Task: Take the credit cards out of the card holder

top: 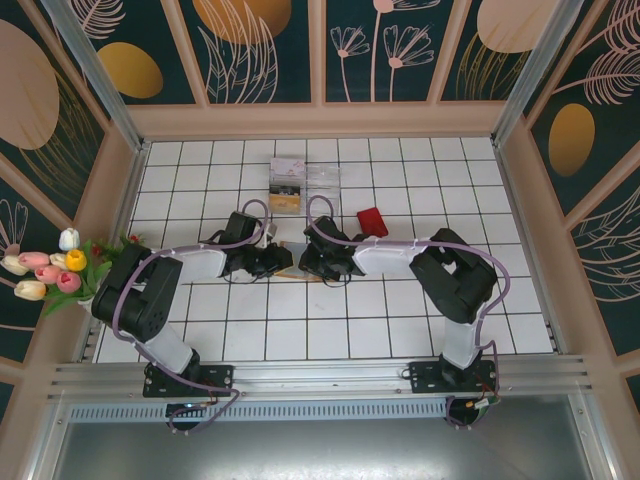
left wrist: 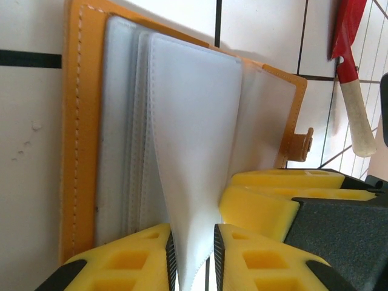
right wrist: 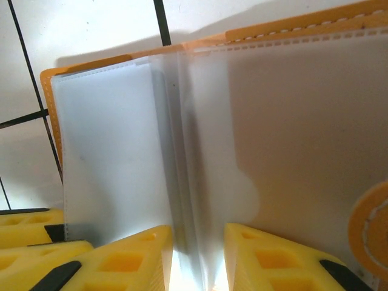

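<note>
L gripper (left wrist: 193,245), at left of card holder (left wrist: 77,121), was partly open around one frosted sleeve leaf (left wrist: 194,133). Holder lay open on white tiled table (top: 380,330) btwn both grippers. R gripper (right wrist: 198,257), at its right, was opening around several leaves. No credit cards could be made out inside. Likely light, floppy, slick plastic; cards stiffer, so grip an exposed card edge w/ holder pinned.
</note>
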Action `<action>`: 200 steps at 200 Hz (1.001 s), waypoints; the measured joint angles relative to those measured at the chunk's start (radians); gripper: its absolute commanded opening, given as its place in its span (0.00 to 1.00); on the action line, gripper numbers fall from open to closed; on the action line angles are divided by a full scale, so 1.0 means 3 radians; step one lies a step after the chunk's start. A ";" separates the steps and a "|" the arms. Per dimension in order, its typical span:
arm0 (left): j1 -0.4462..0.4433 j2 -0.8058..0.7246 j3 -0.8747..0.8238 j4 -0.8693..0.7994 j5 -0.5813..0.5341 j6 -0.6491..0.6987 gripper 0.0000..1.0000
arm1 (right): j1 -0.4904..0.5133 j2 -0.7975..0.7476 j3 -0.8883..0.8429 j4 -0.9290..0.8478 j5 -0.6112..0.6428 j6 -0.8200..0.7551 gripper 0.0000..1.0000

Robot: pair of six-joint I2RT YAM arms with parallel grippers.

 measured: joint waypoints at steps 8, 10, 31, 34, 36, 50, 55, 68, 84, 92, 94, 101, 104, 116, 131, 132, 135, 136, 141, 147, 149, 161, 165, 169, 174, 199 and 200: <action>0.0000 0.0003 0.0000 0.0000 0.0011 -0.0001 0.24 | -0.0001 -0.0022 -0.0029 0.0028 0.0001 0.0000 0.31; 0.0000 0.0003 0.0000 0.0000 0.0014 -0.0001 0.24 | -0.0001 -0.0025 -0.0036 0.0036 0.0001 0.0000 0.31; 0.0000 0.0003 0.0000 0.0003 0.0032 -0.0004 0.23 | -0.0019 -0.0140 -0.0155 0.0098 0.0005 0.0001 0.33; 0.0000 0.0003 0.0000 0.0003 0.0034 -0.0005 0.23 | -0.0022 -0.0164 -0.0169 0.0099 0.0005 0.0001 0.33; 0.0000 0.0003 0.0000 0.0003 0.0036 -0.0006 0.23 | -0.0023 -0.0182 -0.0182 0.0099 0.0010 0.0001 0.33; 0.0000 0.0003 0.0000 0.0010 0.0060 -0.0011 0.23 | -0.0038 -0.0314 -0.0249 0.0125 0.0032 0.0001 0.35; 0.0000 0.0003 0.0000 0.0019 0.0074 -0.0014 0.23 | -0.0043 -0.0362 -0.0268 0.0137 0.0039 0.0003 0.36; -0.0001 0.0003 0.0000 0.0070 0.0112 -0.0037 0.23 | -0.0050 -0.0512 -0.0328 0.0177 0.0081 0.0003 0.38; 0.0000 0.0003 0.0000 0.0169 0.0184 -0.0078 0.24 | -0.0058 -0.0704 -0.0395 0.0230 0.0154 0.0004 0.39; -0.0004 0.0003 0.0000 0.0220 0.0212 -0.0104 0.25 | -0.0064 -0.0792 -0.0426 0.0252 0.0182 0.0004 0.40; -0.0005 0.0003 0.0000 0.0231 0.0223 -0.0114 0.26 | -0.0064 -0.0806 -0.0430 0.0256 0.0187 0.0005 0.40; -0.0013 0.0003 0.0000 0.0271 0.0244 -0.0131 0.27 | -0.0069 -0.0879 -0.0450 0.0272 0.0223 0.0009 0.41; -0.0018 0.0003 0.0000 0.0287 0.0254 -0.0136 0.27 | -0.0070 -0.0905 -0.0459 0.0278 0.0247 0.0015 0.41; -0.0047 0.0003 0.0000 0.0343 0.0270 -0.0163 0.29 | -0.0081 -0.1006 -0.0495 0.0296 0.0306 0.0019 0.42; -0.0100 0.0003 0.0013 0.0378 0.0270 -0.0201 0.30 | -0.0097 -0.1109 -0.0551 0.0310 0.0388 0.0032 0.43; -0.0104 0.0003 0.0013 0.0379 0.0270 -0.0203 0.30 | -0.0097 -0.1111 -0.0553 0.0310 0.0393 0.0032 0.43; -0.0118 0.0003 0.0019 0.0390 0.0271 -0.0214 0.31 | -0.0100 -0.1128 -0.0563 0.0312 0.0404 0.0039 0.43; -0.0122 0.0004 0.0019 0.0393 0.0270 -0.0215 0.31 | -0.0102 -0.1136 -0.0570 0.0312 0.0411 0.0043 0.43; -0.0148 0.0004 0.0029 0.0411 0.0270 -0.0235 0.33 | -0.0107 -0.1155 -0.0585 0.0313 0.0432 0.0052 0.43; -0.0178 0.0013 0.0047 0.0432 0.0268 -0.0257 0.34 | -0.0113 -0.1175 -0.0603 0.0312 0.0456 0.0065 0.43; -0.0191 0.0019 0.0056 0.0443 0.0268 -0.0261 0.34 | -0.0117 -0.1181 -0.0608 0.0310 0.0464 0.0067 0.43; -0.0259 0.0064 0.0109 0.0509 0.0262 -0.0305 0.37 | -0.0127 -0.1207 -0.0635 0.0310 0.0518 0.0079 0.44; -0.0284 0.0081 0.0128 0.0525 0.0257 -0.0315 0.38 | -0.0128 -0.1216 -0.0642 0.0306 0.0533 0.0081 0.44; -0.0308 0.0107 0.0153 0.0542 0.0256 -0.0323 0.38 | -0.0131 -0.1222 -0.0649 0.0306 0.0543 0.0084 0.44; -0.0334 0.0137 0.0181 0.0562 0.0254 -0.0343 0.40 | -0.0131 -0.1226 -0.0651 0.0299 0.0556 0.0089 0.44; -0.0436 0.0327 0.0277 0.0624 0.0219 -0.0387 0.43 | -0.0131 -0.1231 -0.0664 0.0289 0.0605 0.0094 0.44; -0.0439 0.0332 0.0278 0.0624 0.0220 -0.0387 0.44 | -0.0131 -0.1231 -0.0664 0.0289 0.0607 0.0094 0.44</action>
